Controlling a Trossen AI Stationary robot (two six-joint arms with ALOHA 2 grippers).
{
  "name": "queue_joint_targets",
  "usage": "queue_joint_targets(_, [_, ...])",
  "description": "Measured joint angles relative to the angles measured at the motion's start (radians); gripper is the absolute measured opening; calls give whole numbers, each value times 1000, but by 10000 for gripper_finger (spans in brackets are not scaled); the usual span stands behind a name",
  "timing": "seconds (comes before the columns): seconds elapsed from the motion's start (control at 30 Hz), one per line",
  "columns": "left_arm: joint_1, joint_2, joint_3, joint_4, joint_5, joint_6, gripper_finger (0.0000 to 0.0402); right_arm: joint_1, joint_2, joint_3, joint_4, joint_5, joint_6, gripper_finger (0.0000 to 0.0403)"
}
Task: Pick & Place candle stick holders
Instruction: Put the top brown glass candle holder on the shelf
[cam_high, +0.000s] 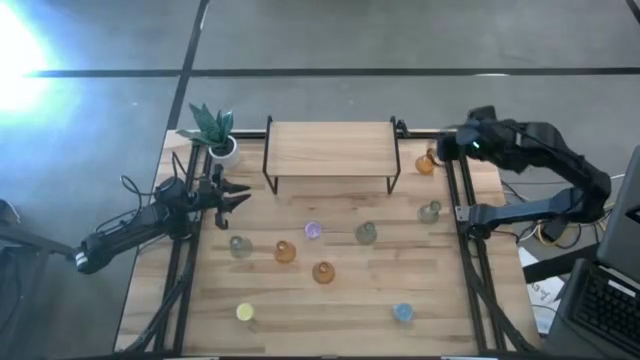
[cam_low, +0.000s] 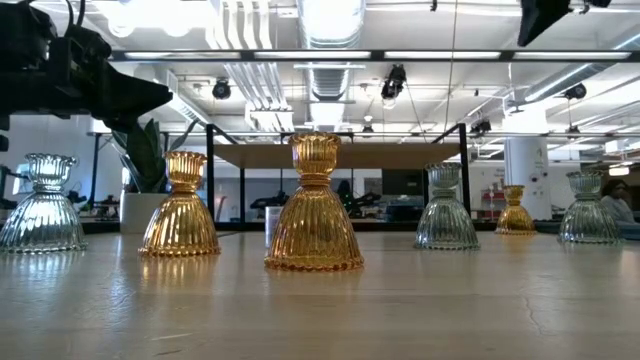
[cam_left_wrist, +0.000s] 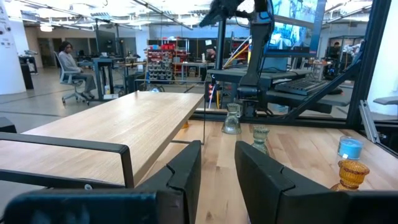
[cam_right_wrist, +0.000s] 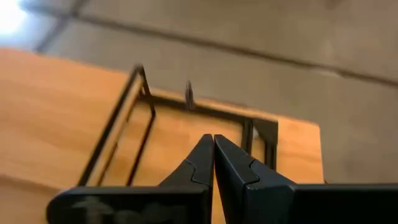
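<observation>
Several glass candle stick holders stand upright on their wide bases across the table: amber ones and grey-green ones, with a purple, a yellow and a blue short, straight-sided candle or cup among them. My left gripper rests level at the table's left edge, its fingers a narrow gap apart with nothing between them. My right gripper hangs high over the far right corner, shut and empty, slanting down toward the shelf's right end.
A low wooden shelf on black legs stands at the back centre. A potted plant sits at the far left corner. In the low view the nearest amber holder stands at the middle. A person sits in the room beyond.
</observation>
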Motion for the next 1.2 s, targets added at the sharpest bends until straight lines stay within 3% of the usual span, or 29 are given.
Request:
queue_joint_targets(0.17, [0,0,0,0,0,0,104,-239,74,30,14,-281,-177,8])
queue_joint_targets(0.27, [0,0,0,0,0,0,104,-336,135,32,7,-387,-280,8])
queue_joint_targets(0.43, [0,0,0,0,0,0,104,-432,195,8,-12,-401,-338,8])
queue_joint_targets(0.7, [0,0,0,0,0,0,104,-477,283,-40,84,-406,-477,19])
queue_joint_targets(1.0, [0,0,0,0,0,0,104,-588,333,-81,135,-505,-516,102])
queue_joint_targets(1.2, [0,0,0,0,0,0,104,-589,372,-86,149,-532,-450,147])
